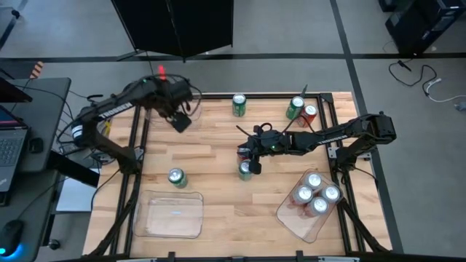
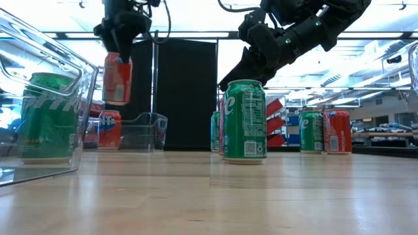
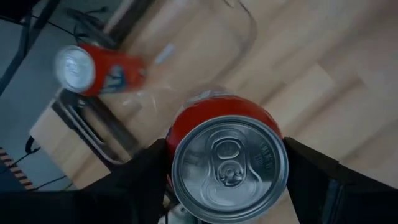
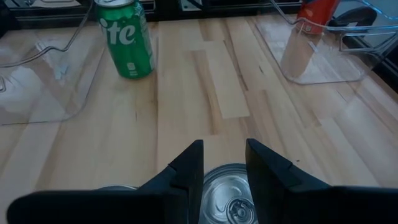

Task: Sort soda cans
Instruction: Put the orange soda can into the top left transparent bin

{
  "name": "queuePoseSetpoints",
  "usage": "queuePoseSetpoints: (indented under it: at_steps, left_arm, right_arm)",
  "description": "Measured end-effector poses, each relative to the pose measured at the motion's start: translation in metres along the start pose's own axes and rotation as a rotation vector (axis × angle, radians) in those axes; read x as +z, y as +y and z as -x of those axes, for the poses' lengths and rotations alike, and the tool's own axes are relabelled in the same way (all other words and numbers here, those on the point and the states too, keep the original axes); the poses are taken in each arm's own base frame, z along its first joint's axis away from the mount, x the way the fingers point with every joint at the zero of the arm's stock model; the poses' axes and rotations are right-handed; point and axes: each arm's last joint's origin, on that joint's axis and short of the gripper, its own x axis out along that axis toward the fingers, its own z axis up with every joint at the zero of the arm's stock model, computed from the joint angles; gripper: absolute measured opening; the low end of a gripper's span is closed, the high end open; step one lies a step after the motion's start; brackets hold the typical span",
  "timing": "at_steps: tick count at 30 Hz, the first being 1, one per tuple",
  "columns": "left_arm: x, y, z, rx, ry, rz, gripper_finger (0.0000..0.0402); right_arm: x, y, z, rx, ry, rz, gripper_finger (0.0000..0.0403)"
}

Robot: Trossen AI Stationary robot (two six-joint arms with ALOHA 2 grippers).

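Observation:
My left gripper [image 1: 180, 118] is raised over the table's far left and is shut on a red soda can [image 2: 117, 78], held well above the wood. Under it a clear tray [image 3: 236, 37] holds another red can [image 3: 99, 67], standing on its base. Near the table's middle my right gripper [image 4: 224, 165] hangs open with a narrow gap, just above the silver top [image 4: 231, 202] of a red can [image 1: 245, 169]. I cannot tell whether it touches that can. A green can [image 4: 126, 38] stands farther on. My left gripper pinches the red can by its upper side wall [image 3: 180, 134], one dark finger [image 3: 143, 171] on each side of the silver top. The fingers come from above, pointing down. The can hangs nearly upright, lifted clear of table and tray.
A clear tray [image 1: 169, 215] lies at the near left, with a green can [image 1: 177, 177] beyond it. The near-right tray [image 1: 287, 218] holds several silver-topped cans. Along the far edge stand a green can [image 1: 239, 105], another green can [image 1: 295, 108] and a red one [image 1: 310, 115].

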Motion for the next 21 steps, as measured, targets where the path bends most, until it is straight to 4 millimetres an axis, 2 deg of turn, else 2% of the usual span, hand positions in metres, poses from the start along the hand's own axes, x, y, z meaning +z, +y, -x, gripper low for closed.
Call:
queuePoseSetpoints:
  at_steps: [5, 9, 14, 21]
  left_arm:
    - [-0.002, 0.031, -0.007, 0.028, 0.007, 0.076, 0.026]
    - [-0.006, 0.049, -0.019, 0.046, -0.004, 0.13, 0.026]
    - [-0.011, 0.063, -0.044, 0.074, 0.069, 0.147, 0.026]
    - [-0.011, 0.078, -0.085, 0.089, 0.067, 0.194, 0.0259]
  right_arm:
    - [0.0, 0.0, 0.0, 0.0, 0.001, 0.007, 0.0106]
    - [0.0, 0.0, 0.0, 0.0, 0.001, 0.008, 0.0106]
    - [0.0, 0.0, 0.0, 0.0, 0.001, 0.011, 0.0106]
    - [0.0, 0.0, 0.0, 0.0, 0.001, 0.013, 0.0106]
